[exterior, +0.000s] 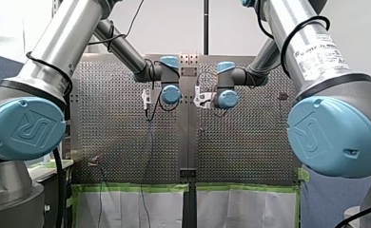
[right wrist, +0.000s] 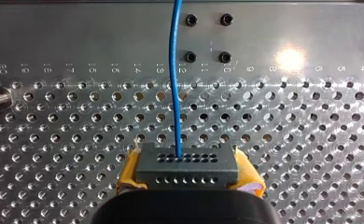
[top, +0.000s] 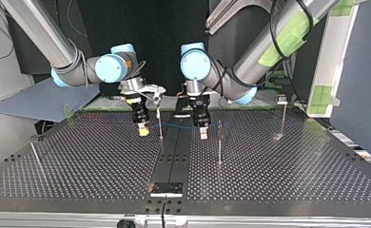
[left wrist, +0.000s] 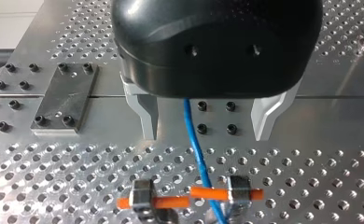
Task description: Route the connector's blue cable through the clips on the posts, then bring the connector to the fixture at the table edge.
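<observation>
My right gripper point(top: 144, 130) clamped the connector point(right wrist: 188, 168), left of centre in the top view. Its blue cable point(right wrist: 175, 84) ran untouched between my left gripper's point(left wrist: 207, 133) spread fingers. Closing them lightly would likely have guided it best.

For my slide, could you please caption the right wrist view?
Yellow-padded fingers grip the connector, its blue cable running ahead.

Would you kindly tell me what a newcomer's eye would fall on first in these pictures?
Most likely the dark connector clamped between the yellow pads of my right hand, its blue cable running straight ahead over the perforated table. Next, my left hand, metal fingers apart, with the cable passing between them toward an orange clip ahead.
</observation>
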### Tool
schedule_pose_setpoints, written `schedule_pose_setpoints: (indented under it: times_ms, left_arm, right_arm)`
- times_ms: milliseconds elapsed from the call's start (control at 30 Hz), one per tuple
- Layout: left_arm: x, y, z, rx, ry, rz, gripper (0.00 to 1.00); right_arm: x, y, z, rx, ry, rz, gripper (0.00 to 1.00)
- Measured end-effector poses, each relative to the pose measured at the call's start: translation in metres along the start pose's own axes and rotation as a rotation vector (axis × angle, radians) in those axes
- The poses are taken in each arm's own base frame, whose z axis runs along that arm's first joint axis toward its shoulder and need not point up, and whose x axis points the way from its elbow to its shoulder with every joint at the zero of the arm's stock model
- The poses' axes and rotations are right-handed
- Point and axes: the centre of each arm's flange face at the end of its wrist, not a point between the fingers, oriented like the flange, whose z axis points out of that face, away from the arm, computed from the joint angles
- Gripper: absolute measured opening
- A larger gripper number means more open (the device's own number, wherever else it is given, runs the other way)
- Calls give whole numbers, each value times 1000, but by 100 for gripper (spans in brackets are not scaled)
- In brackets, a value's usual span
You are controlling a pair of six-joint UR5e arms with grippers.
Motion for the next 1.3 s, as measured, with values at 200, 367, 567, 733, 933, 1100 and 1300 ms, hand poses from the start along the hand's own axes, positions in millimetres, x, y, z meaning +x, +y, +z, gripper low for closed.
schedule_pose_setpoints:
  times_ms: [200, 367, 567, 733, 933, 1100, 1300]
  left_arm:
    - [0, -1, 0, 5, 0, 15, 100]
    - [0, 0, -1, -4, 0, 41, 36]
    - [0, 0, -1, -10, -4, 46, 0]
    - [0, 0, -1, -9, -4, 47, 0]
    - [0, 0, -1, -15, -4, 45, 0]
    - [0, 0, -1, -16, -4, 39, 0]
    - [1, -5, -8, -3, -1, 37, 0]
  right_arm:
    - [0, 0, 0, 0, 0, 0, 0]
    - [0, 0, 0, 0, 0, 0, 0]
    - [0, 0, 0, 0, 0, 0, 0]
    - [0, 0, 0, 0, 0, 0, 0]
    - [0, 0, 0, 1, 1, 0, 0]
    - [-1, 0, 0, 0, -2, 0, 0]
    - [-2, 0, -2, 0, -18, 0, 0]
